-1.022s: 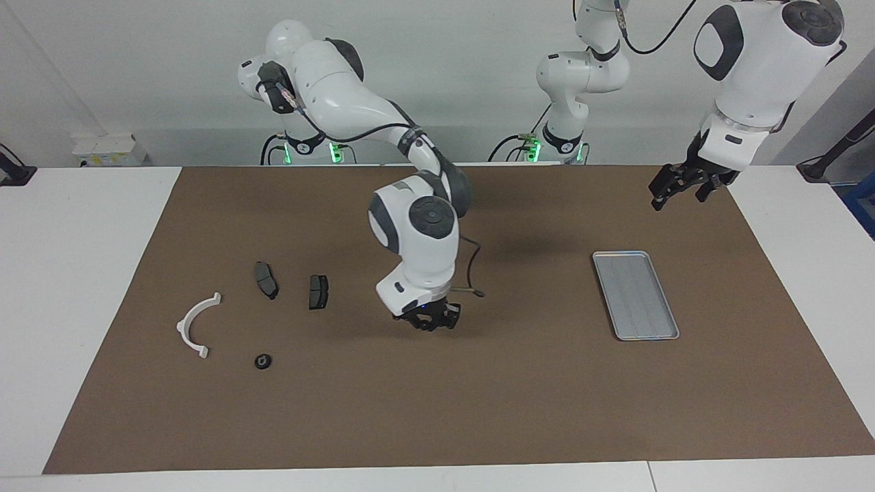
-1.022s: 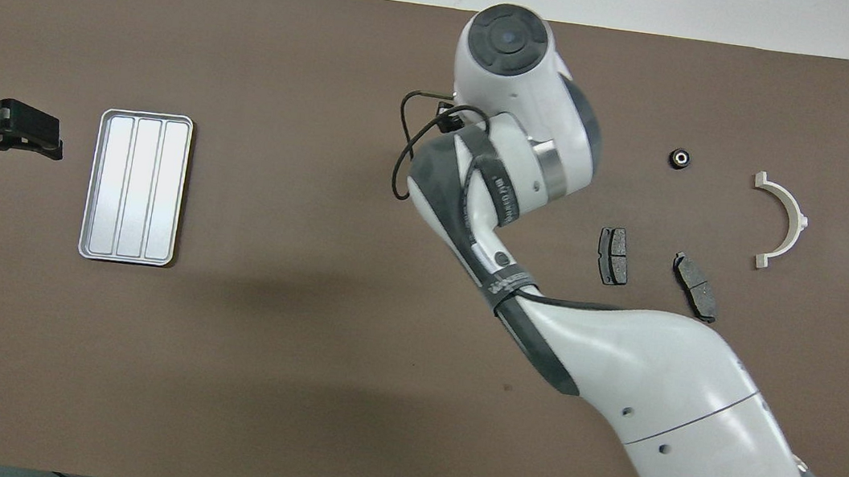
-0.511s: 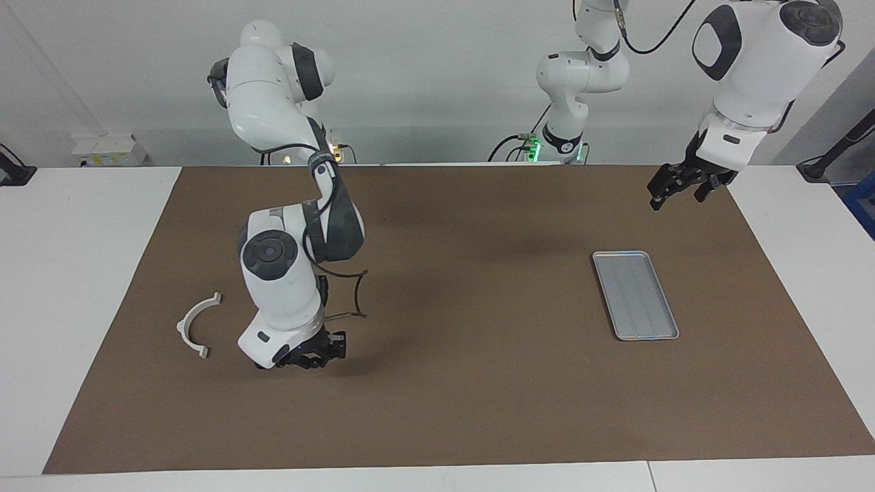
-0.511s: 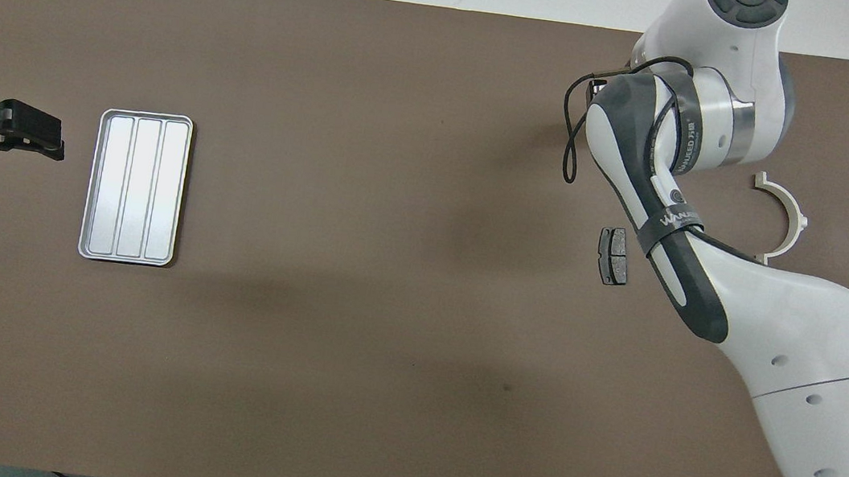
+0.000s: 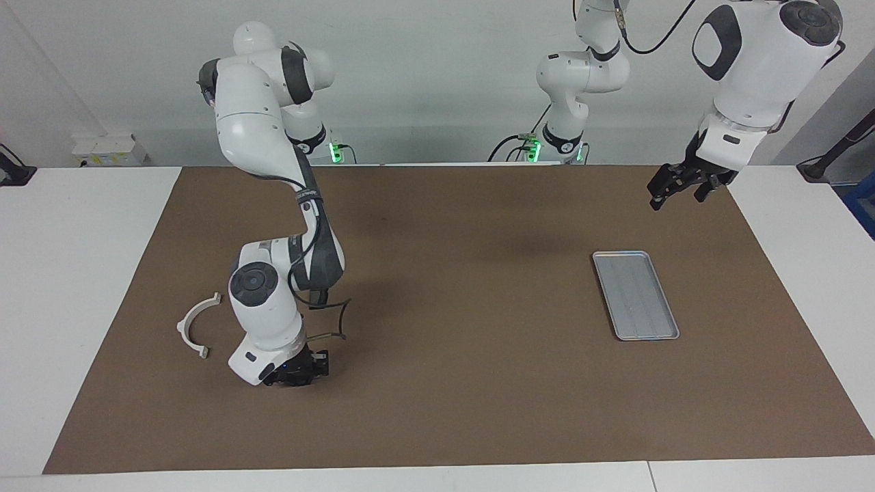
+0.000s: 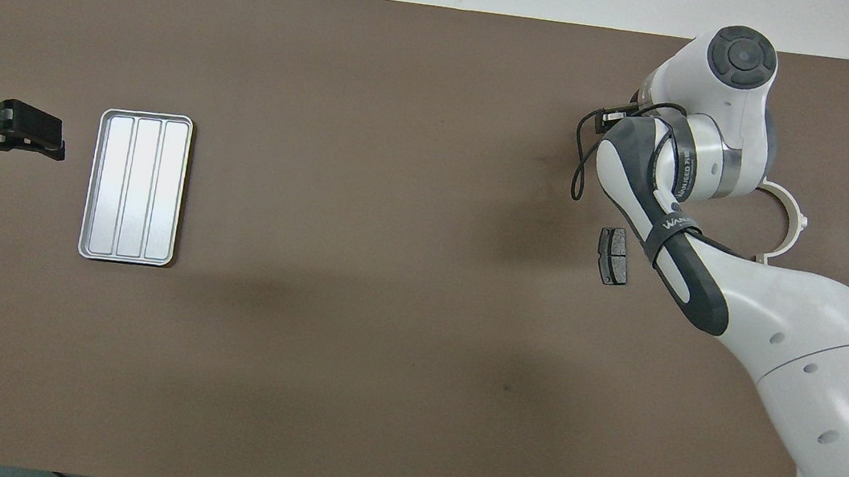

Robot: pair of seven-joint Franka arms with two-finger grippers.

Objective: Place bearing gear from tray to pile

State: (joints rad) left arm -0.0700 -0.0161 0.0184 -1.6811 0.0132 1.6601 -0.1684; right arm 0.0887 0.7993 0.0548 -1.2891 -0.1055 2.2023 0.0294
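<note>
Right gripper (image 5: 298, 375), jaws partly closed, has swung from table middle down beside white half-ring bracket (image 5: 195, 324). Bearing gear hidden under it. Tray (image 5: 635, 294) empty. Left gripper (image 5: 673, 186) waits, jaws spread.

Even, bright overhead light; soft diffuse arm shadows on brown mat (image 5: 478, 383). Mild sheen on tray (image 6: 136, 187). Both views sharp, no blur, no visible edge distortion.
</note>
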